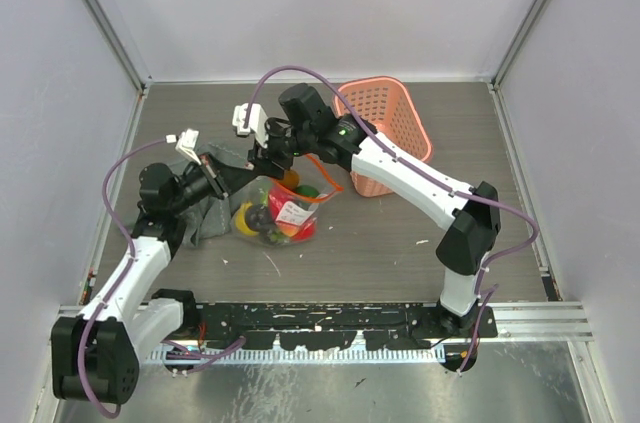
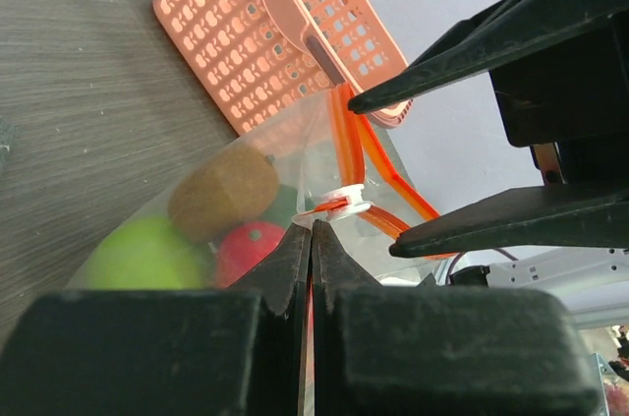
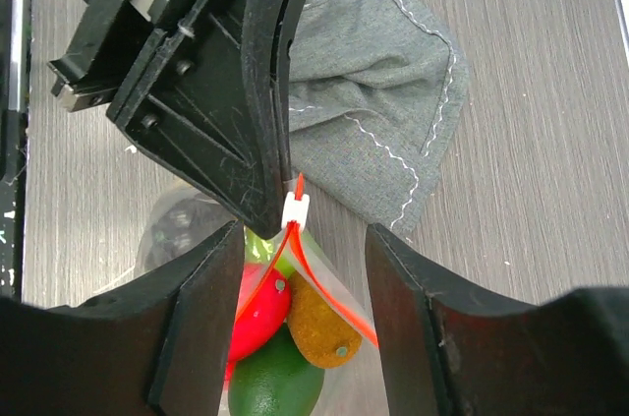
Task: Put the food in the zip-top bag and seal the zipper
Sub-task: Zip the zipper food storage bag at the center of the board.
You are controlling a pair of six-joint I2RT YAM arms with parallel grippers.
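Observation:
The clear zip-top bag hangs between the two grippers with its food inside: a red piece, a green piece and a brown kiwi-like piece. My left gripper is shut on the bag's edge right beside the white slider tab. From the slider the zipper splits into two red-orange strips that stand apart. My right gripper is open, with a finger on either side of the slider and the bag's mouth, touching neither.
A pink plastic basket stands upright at the back right, just behind the right arm. A crumpled grey cloth lies on the table under the left gripper, left of the bag.

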